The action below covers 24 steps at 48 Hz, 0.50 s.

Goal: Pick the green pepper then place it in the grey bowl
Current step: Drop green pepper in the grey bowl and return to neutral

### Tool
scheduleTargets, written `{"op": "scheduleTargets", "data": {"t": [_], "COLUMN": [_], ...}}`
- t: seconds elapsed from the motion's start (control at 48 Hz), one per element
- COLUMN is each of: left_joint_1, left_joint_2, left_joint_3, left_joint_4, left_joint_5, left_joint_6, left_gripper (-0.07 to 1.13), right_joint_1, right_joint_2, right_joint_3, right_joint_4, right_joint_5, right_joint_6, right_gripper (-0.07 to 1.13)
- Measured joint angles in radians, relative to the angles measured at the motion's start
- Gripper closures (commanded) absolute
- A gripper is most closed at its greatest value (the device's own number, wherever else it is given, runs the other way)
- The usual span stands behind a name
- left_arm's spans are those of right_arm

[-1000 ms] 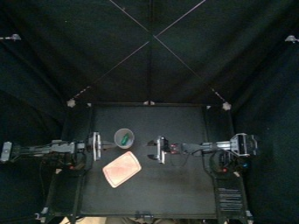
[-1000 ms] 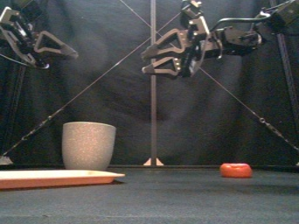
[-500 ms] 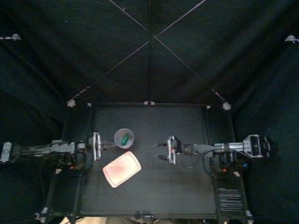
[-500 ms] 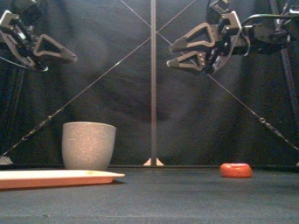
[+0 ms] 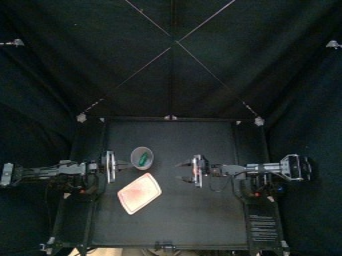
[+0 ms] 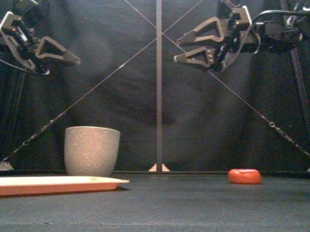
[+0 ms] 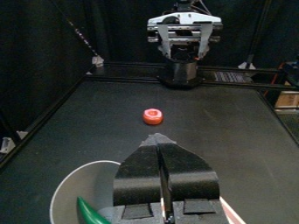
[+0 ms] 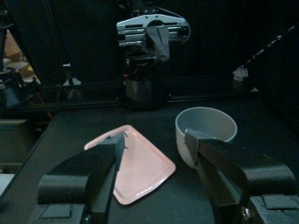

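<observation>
Black worktop carries the grey bowl, green pepper already inside, so both hands hang high, clear of it: left hand shut, empty; right hand wide open, empty.

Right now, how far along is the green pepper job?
Done, by the look of it: the green pepper lies inside the grey bowl. Nothing is in hand. The left hand is shut and empty near the bowl, and the right hand is open and empty; both are raised. The red toy sits apart on the table. Likely nothing is left but parking the arms.
</observation>
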Motion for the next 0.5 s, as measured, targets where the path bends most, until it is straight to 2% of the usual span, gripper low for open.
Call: {"op": "scheduleTargets", "data": {"t": [0.5], "left_joint_1": [0.015], "left_joint_2": [-0.003], "left_joint_3": [0.025], "left_joint_4": [-0.003], "left_joint_5": [-0.002], "left_joint_6": [0.003], "left_gripper": [0.97], "right_joint_1": [-0.005], "right_joint_2": [-0.098], "right_joint_3": [0.089], "right_joint_4": [-0.002], "right_joint_5": [-0.002], "right_joint_6": [0.002], "right_gripper": [0.14]}}
